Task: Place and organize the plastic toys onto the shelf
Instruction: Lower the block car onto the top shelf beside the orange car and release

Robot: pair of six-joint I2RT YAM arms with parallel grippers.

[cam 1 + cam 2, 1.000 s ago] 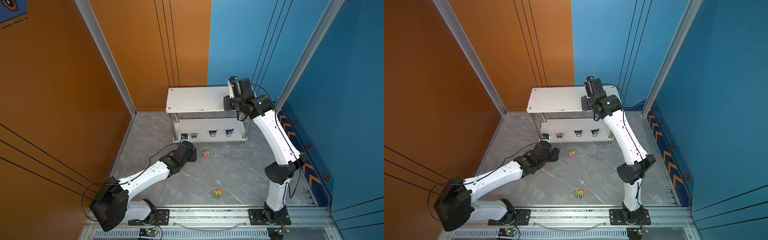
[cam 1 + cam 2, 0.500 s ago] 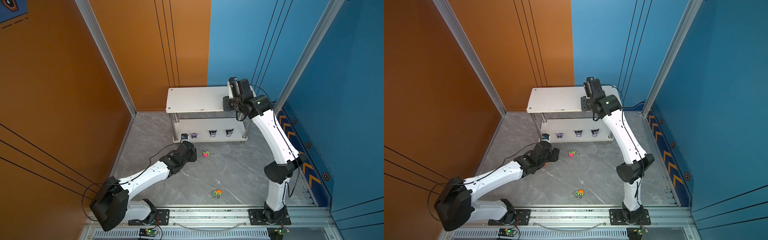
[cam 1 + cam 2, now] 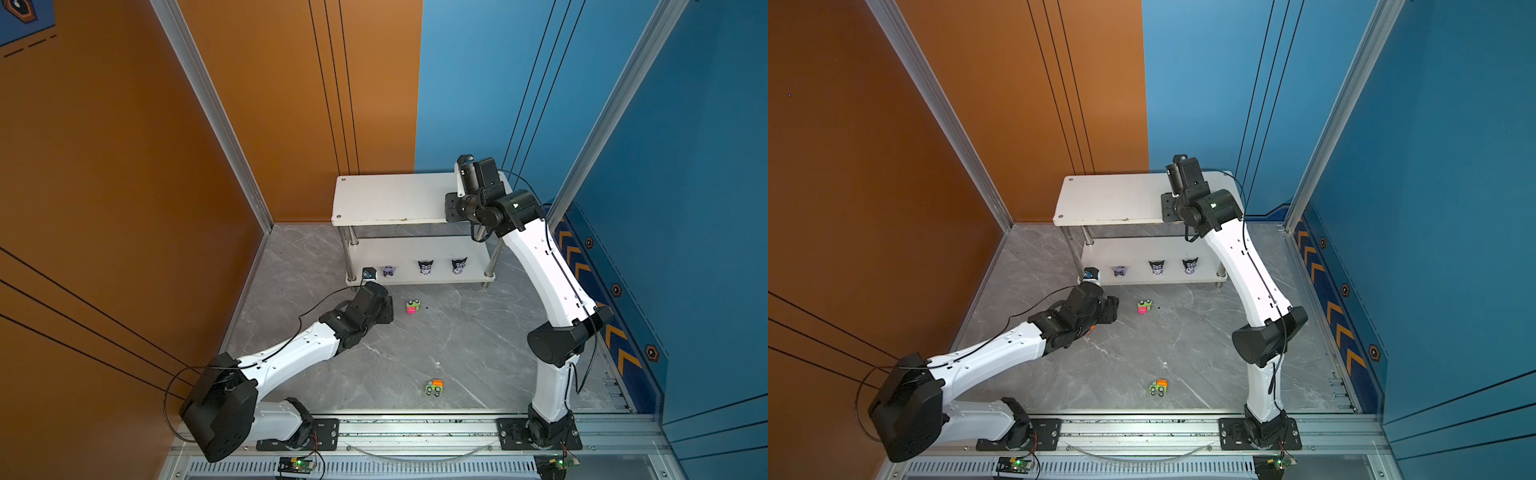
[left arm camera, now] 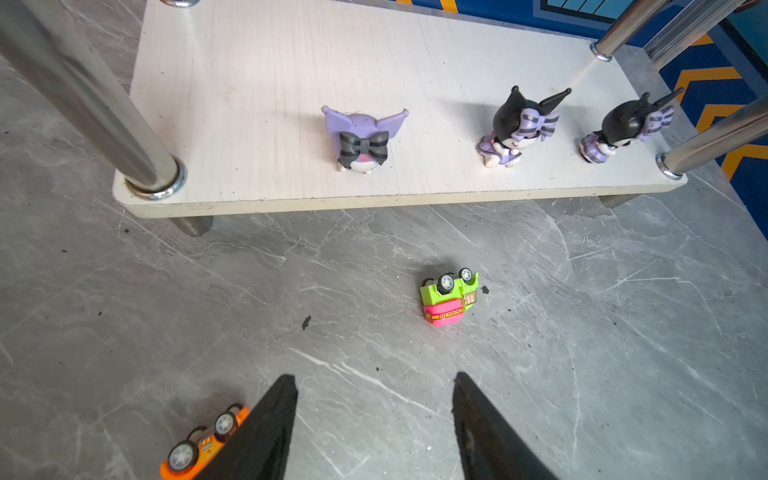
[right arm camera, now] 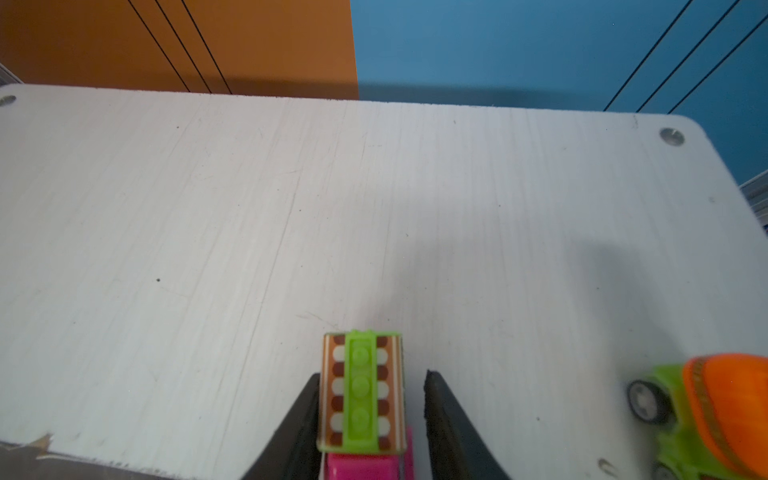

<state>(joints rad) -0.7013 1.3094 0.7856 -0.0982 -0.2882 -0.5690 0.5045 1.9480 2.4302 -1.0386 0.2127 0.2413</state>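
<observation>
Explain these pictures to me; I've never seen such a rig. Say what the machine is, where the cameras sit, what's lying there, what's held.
Two white robot arms on a front rail each end in a black two-fingered gripper. Both top views look down from overhead; each wrist view rides on an arm. At the back stands a white two-tier shelf, three cat-eared figurines on its lower board. The right gripper is over the top board, jaws apart around a pink-and-green truck without clamping it; an orange-and-green truck stands beside. The left gripper, open and empty, hangs low over the grey floor, where an orange car, a tipped green-and-pink truck and a green-and-orange truck lie.
</observation>
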